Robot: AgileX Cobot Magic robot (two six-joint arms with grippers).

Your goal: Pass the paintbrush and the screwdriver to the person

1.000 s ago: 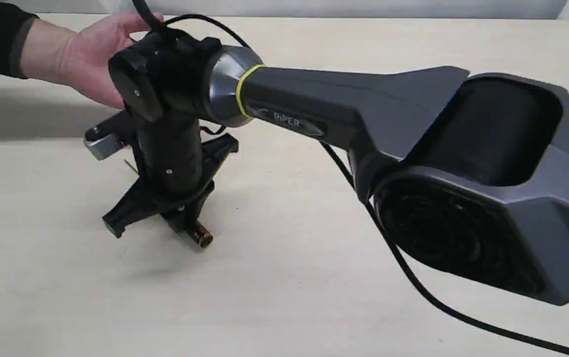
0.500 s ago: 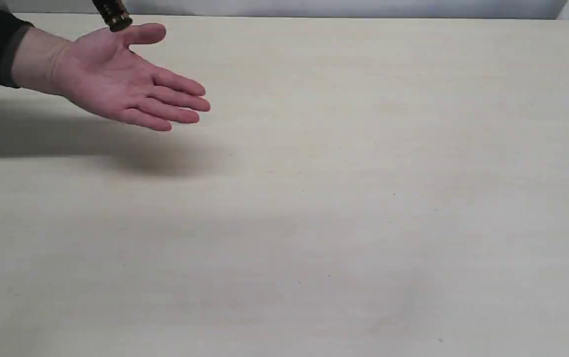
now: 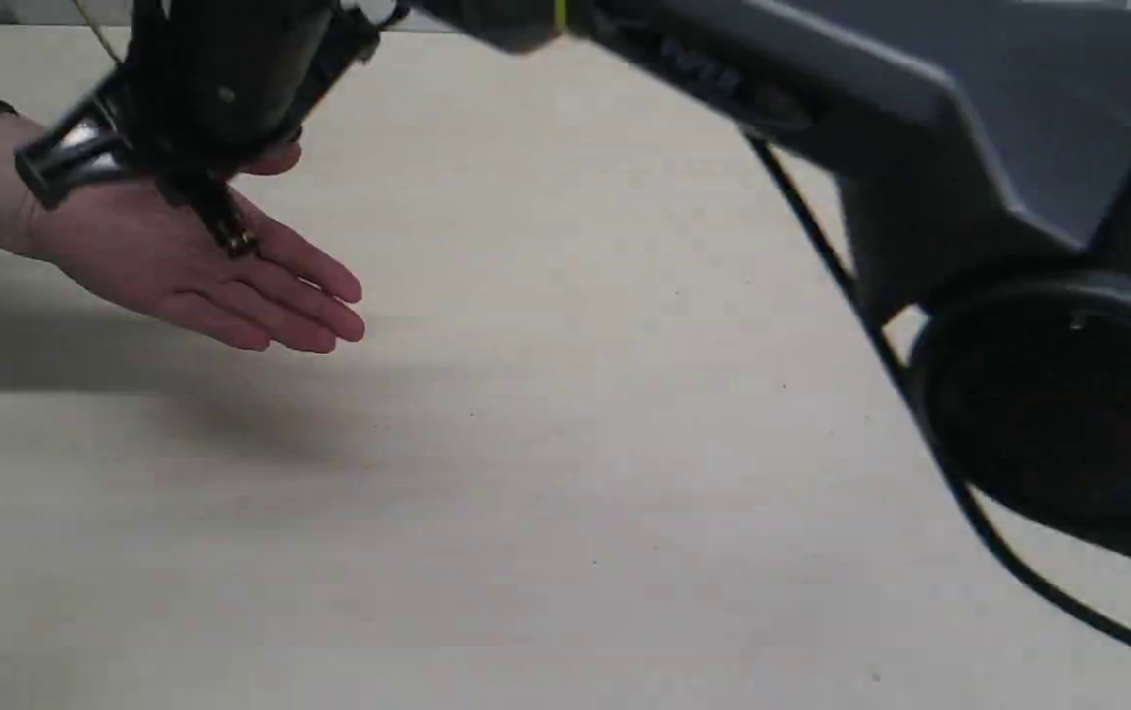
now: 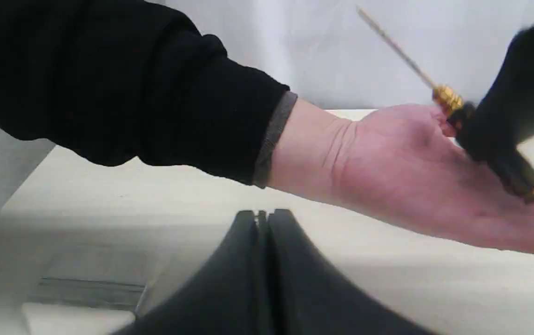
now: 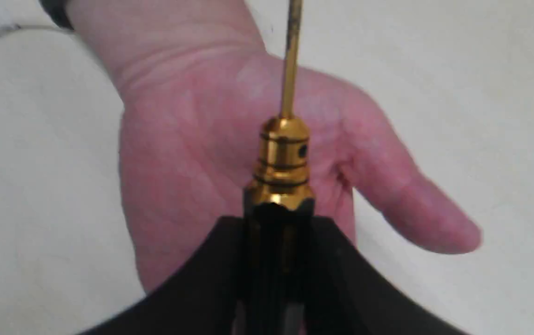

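The screwdriver (image 5: 283, 158), black-handled with gold bands and a thin shaft, is clamped in my right gripper (image 5: 278, 223), which is shut on its handle. It hangs tilted just above the person's open palm (image 3: 180, 266), its lower gold end (image 3: 240, 242) close to the fingers; whether it touches the skin is unclear. From the left wrist view the screwdriver (image 4: 495, 149) slants over the hand (image 4: 411, 172), beyond the dark sleeve (image 4: 155, 93). My left gripper (image 4: 262, 216) is shut and empty, raised well above the table. The paintbrush is out of view.
The right arm (image 3: 821, 108) reaches across the pale tabletop (image 3: 575, 473) from the right, with its cable (image 3: 920, 414) trailing beneath it. A white wall (image 4: 322, 46) stands behind the table.
A second ago the right gripper held the screwdriver low over the table. It then rose out of the exterior view, and now it sits above the open palm. The hand has shifted slightly left and down.
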